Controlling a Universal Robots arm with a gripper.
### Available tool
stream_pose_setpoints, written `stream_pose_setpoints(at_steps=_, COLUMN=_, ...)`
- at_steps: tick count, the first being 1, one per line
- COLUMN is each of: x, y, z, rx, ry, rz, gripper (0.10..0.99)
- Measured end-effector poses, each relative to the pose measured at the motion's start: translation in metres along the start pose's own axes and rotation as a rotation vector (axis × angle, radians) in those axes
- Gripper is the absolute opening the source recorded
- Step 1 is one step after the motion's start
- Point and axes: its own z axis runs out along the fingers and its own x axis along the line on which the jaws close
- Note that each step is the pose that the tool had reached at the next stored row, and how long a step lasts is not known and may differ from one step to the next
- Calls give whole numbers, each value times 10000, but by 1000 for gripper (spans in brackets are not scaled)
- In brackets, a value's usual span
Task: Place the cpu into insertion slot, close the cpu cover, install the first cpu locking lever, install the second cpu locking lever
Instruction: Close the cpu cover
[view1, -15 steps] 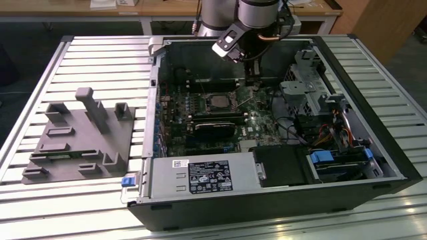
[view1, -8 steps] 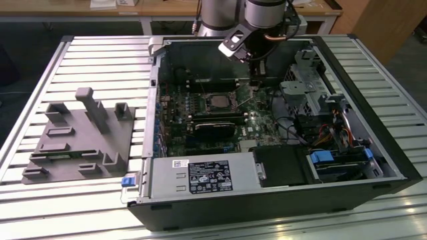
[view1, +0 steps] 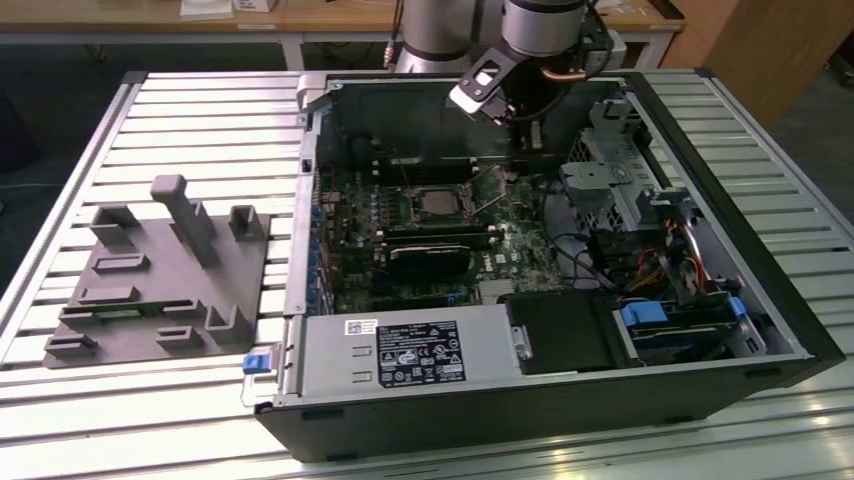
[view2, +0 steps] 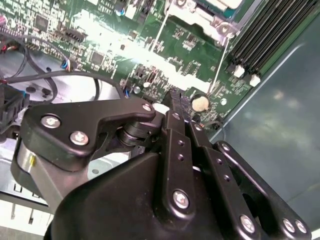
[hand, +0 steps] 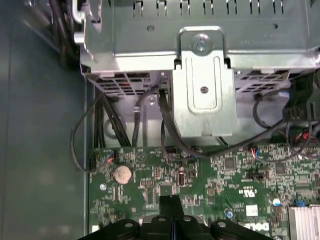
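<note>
The black gripper (hand: 171, 204) hangs with its fingers pressed together, nothing between them, low over the green motherboard (hand: 210, 175) near the far wall of the open black computer case (view1: 534, 425); the square silver-rimmed insertion slot (view1: 434, 203) lies apart, toward the exterior view's left; a grey metal drive cage (hand: 200, 75) and black cables (hand: 167, 125) crowd the board's edge; the grey slatted surface (view1: 200, 120) carries a grey plastic fixture (view1: 160, 270).

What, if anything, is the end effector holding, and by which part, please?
Nothing: the black end effector is shut and empty over the green motherboard.
</note>
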Motion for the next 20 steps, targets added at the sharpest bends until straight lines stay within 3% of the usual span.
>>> stream_pose_setpoints(at_steps=3, x=2, y=39, z=4, rx=0, ry=1, rz=-1, gripper=106)
stream_pose_setpoints(at_steps=10, x=1, y=39, z=34, rx=3, ry=-1, rz=0, gripper=106)
stream_pose_setpoints(at_steps=20, x=1, y=47, z=151, rx=165, ry=-35, rz=0, gripper=106)
